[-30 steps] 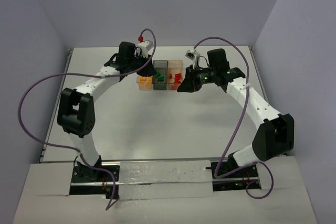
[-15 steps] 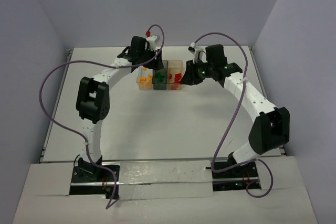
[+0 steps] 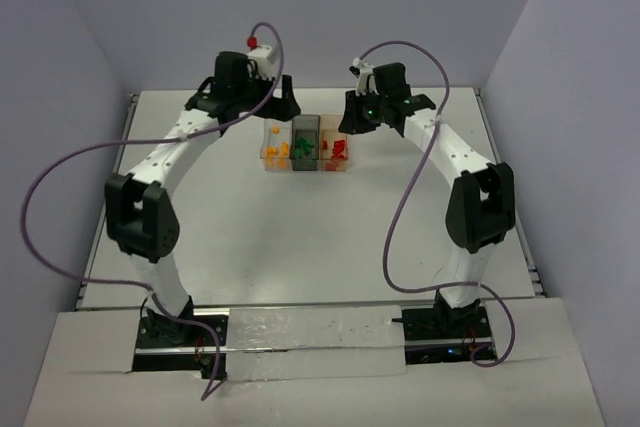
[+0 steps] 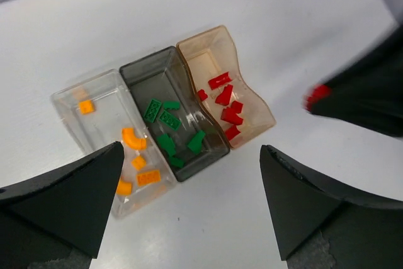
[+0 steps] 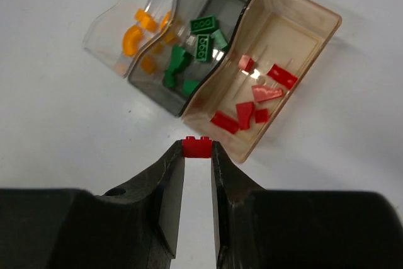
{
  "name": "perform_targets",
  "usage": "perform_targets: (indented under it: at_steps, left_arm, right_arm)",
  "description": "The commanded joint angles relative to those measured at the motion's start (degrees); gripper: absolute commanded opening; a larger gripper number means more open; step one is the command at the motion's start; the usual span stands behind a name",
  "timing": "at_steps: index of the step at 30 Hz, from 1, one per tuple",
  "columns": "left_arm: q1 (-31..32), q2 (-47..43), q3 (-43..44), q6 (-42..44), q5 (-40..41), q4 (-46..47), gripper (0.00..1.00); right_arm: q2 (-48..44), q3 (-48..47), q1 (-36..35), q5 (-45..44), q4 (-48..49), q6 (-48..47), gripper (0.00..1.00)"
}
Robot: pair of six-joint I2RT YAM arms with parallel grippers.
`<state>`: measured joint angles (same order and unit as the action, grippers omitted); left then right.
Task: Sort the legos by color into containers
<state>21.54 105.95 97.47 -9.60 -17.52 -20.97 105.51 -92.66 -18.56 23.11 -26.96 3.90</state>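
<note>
Three joined containers sit at mid-table: a clear bin with orange legos, a dark grey bin with green legos, and an amber bin with red legos. High over them my left gripper hangs wide open with nothing in it; it is just behind the clear bin. My right gripper is shut on a small red lego, above the table beside the amber bin's near corner. It shows at the amber bin's far right.
The white table has a raised rim along its left edge and right edge. Purple walls close it in behind and at both sides. Purple cables loop out from both arms.
My left gripper has opened from nearly shut to wide and drawn back from over the clear bin. My right gripper has moved toward the far side, still holding the red lego.
</note>
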Motion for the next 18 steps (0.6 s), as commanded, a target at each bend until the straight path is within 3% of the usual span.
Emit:
perform_targets:
  at_steps: [1,7,10,12,13,17,18]
  left_arm:
    - [-3.4,-11.18,-4.75,-1.68,-1.99,-0.81,0.99]
    - [-7.69,-15.64,-11.17,-1.53,-0.41,-1.56,0.99]
    - [-10.23,-16.47,-12.02,-0.98,-1.31,-3.5,0.99]
    - [-11.86,-17.09,-13.43,-0.89,-1.64,-3.44,0.99]
    - [-11.97,-17.1,-13.49,-1.05,-1.63,-3.31,0.99]
    - [-14.55,-17.05,-14.71,-1.19,-1.76,-4.52,0.99]
    - [-14.81,-17.31,-15.05,-1.07,-1.8,-4.38,0.99]
  right_arm:
    - [6.74,-6.82,-1.34,-5.14,0.45,0.52,0.0]
    - [13.58,-12.89,-2.15,-7.84,0.17,0.09,0.01]
    - [17.1,-16.0,-2.44,-8.61,-1.01,-0.47,0.07]
    - [19.19,-17.25,-2.62,-9.25,-1.34,-0.82,0.18]
    - [19.33,-17.6,-2.62,-9.41,-1.37,-0.84,0.19]
    - [21.76,-19.12,-2.7,-9.82,-2.22,-1.18,0.48]
    - [21.69,-18.92,-2.71,-9.98,-2.22,-1.25,0.52]
